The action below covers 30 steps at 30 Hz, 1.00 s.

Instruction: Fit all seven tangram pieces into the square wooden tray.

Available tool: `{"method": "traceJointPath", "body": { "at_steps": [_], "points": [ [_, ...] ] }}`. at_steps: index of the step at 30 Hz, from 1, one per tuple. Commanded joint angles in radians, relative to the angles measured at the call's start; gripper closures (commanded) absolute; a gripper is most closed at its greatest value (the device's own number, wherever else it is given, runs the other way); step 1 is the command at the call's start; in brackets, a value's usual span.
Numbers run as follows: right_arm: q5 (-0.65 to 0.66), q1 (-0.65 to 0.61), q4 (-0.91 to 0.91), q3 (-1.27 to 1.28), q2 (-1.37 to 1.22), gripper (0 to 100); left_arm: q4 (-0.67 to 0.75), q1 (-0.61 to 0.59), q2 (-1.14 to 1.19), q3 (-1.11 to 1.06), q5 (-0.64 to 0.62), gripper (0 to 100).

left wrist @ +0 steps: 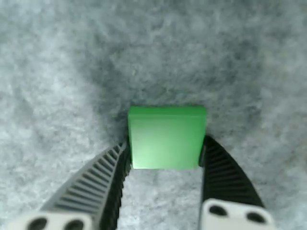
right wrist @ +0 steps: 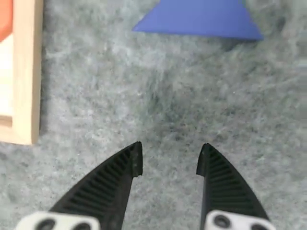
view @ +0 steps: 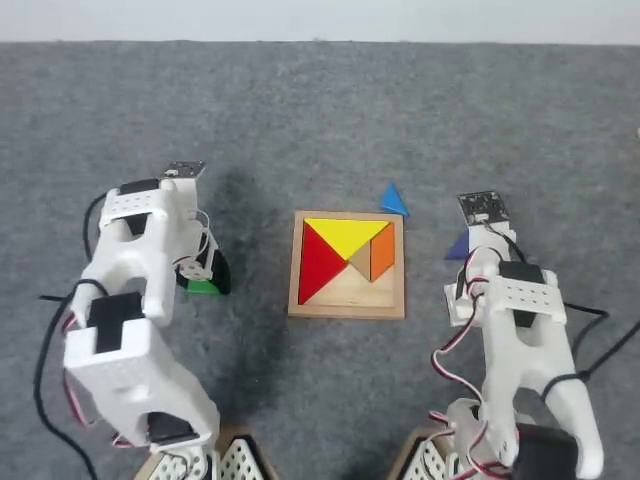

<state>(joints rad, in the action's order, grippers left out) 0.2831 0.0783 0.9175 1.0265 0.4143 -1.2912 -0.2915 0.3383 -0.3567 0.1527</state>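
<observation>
Our left gripper (left wrist: pixel 165 155) pinches the green square (left wrist: pixel 166 138) on the grey counter (view: pixel 300 120), left of the wooden tray (view: pixel 347 311). Our right gripper (right wrist: pixel 169 160) hangs spread near a dark blue triangle (right wrist: pixel 201 19). Inside the tray we see a red triangle (view: pixel 320 265), a yellow triangle (view: pixel 345 236) and an orange piece (view: pixel 382 255). A small blue triangle (view: pixel 393 200) lies just beyond.

Clamps a green square piece (left wrist: pixel 166 137) in the left claw (left wrist: pixel 165 152), one finger pressed against each of two opposite edges. Shows ribbed inner faces on both fingers (left wrist: pixel 109 178) (one lit and grey, the other dark), with white housing and screw holes at their bases. Presents the piece's flat, slightly glossy top face to the camera. Sets it against the counter (left wrist: pixel 57 72), a fuzzy grey surface on every side, shadowed just beyond the far edge; lifted or lying flat, impossible to tell.
</observation>
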Motion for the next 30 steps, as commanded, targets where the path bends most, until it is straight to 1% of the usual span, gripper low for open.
{"method": "traceJointPath", "body": {
  "at_steps": [1,8,10,15,20,23,28,30],
  "points": [
    [0.011,0.008,-0.031,0.002,0.041,79.4,0.023,0.035,0.028,0.028,-0.008,88],
    [0.006,0.008,-0.036,0.005,0.041,79.4,0.029,0.112,-0.034,0.028,0.006,98],
    [0.005,0.008,-0.036,0.005,0.041,79.4,0.026,0.130,-0.068,0.028,0.003,98],
    [0.005,0.008,-0.038,0.005,0.041,79.5,-0.035,0.173,-0.181,0.047,0.005,98],
    [0.005,-0.030,-0.038,0.008,0.041,79.6,-0.120,0.258,-0.298,0.088,0.005,98],
    [0.005,-0.031,-0.038,0.008,0.041,79.6,-0.149,0.350,-0.338,0.127,0.006,98],
    [0.005,-0.031,-0.038,0.009,0.041,79.6,-0.146,0.582,-0.318,0.170,0.046,98],
    [0.005,-0.031,-0.038,0.009,0.041,79.6,-0.123,0.661,-0.285,0.174,0.057,98]
  ]
}}
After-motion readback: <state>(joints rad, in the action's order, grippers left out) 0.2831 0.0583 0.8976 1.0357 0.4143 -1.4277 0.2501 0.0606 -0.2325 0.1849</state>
